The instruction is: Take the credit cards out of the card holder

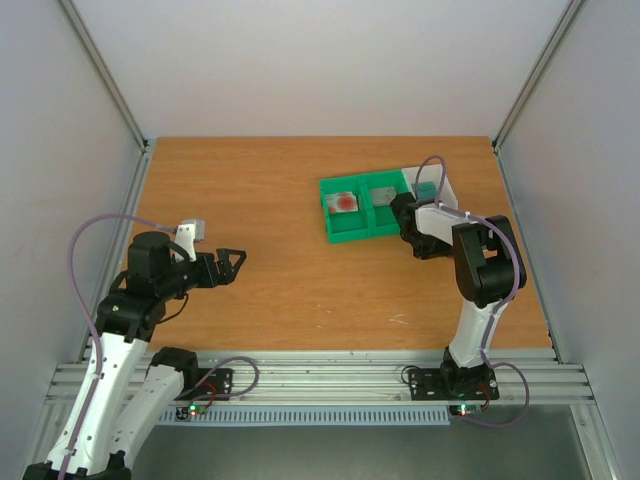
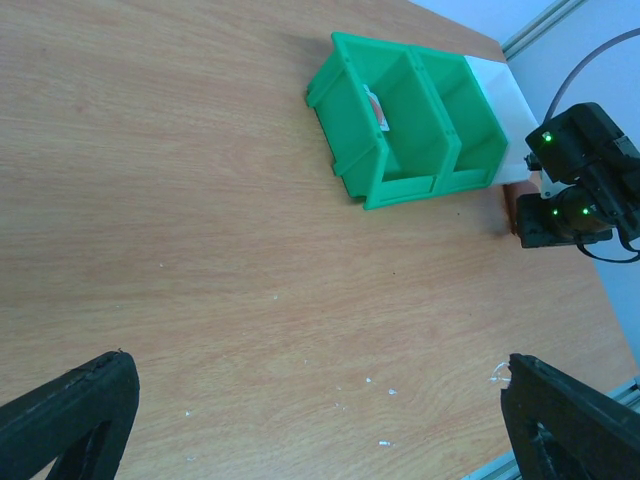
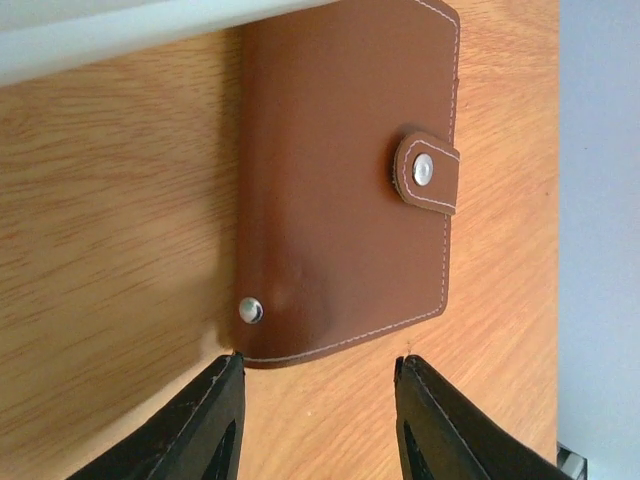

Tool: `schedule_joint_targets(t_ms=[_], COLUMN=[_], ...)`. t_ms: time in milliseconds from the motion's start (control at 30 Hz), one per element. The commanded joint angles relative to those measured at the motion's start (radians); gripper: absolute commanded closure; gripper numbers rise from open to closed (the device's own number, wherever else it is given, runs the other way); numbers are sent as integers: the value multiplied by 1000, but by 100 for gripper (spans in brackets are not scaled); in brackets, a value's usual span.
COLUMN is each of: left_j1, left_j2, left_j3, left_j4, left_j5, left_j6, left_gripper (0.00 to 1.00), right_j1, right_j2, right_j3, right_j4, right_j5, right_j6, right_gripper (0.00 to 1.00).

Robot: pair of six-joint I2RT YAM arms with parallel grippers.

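Right end effector, fingers partly spread and pinching nothing, is poised at one short edge of the single card holder, which lies closed on the bench just beside the one white tray. Left end effector, spread wide and empty, hovers over the bench well apart from the trays. Cards number three: a pale credit card with a red blot and a grey credit card, in separate compartments of the one green tray, and a teal credit card in the white tray.

Beside card holder, white tray wall
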Motion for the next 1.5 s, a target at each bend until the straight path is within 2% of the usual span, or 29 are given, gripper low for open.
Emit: schedule_joint_targets(t_ms=[0, 367, 567, 700, 867, 1067, 1233, 1467], left_j1=[5, 6, 5, 5, 4, 4, 4, 4], left_j2=[-3, -8, -9, -10, -18, -34, -34, -36], left_j3=[-8, -6, -8, -8, -9, -13, -12, -2], left_j4=[46, 40, 41, 41, 45, 46, 46, 27], left_j5=[3, -5, -2, -4, -2, -5, -5, -40], left_j6=[10, 12, 12, 10, 7, 6, 4, 4], left_gripper=[1, 1, 1, 1, 1, 1, 1, 1], right_j1=[-15, -47, -55, -55, -52, -31, 55, 246], right_j2=[0, 42, 70, 78, 66, 18, -34, -124], right_j3=[-6, 13, 24, 18, 27, 13, 18, 41], right_j4=[53, 85, 86, 98, 74, 46, -33, -162], right_j5=[-17, -31, -39, -68, -79, -92, -96, -95], right_j6=[-23, -62, -67, -78, -76, -50, 7, 109], right_gripper=[59, 62, 68, 78, 97, 99, 99, 99])
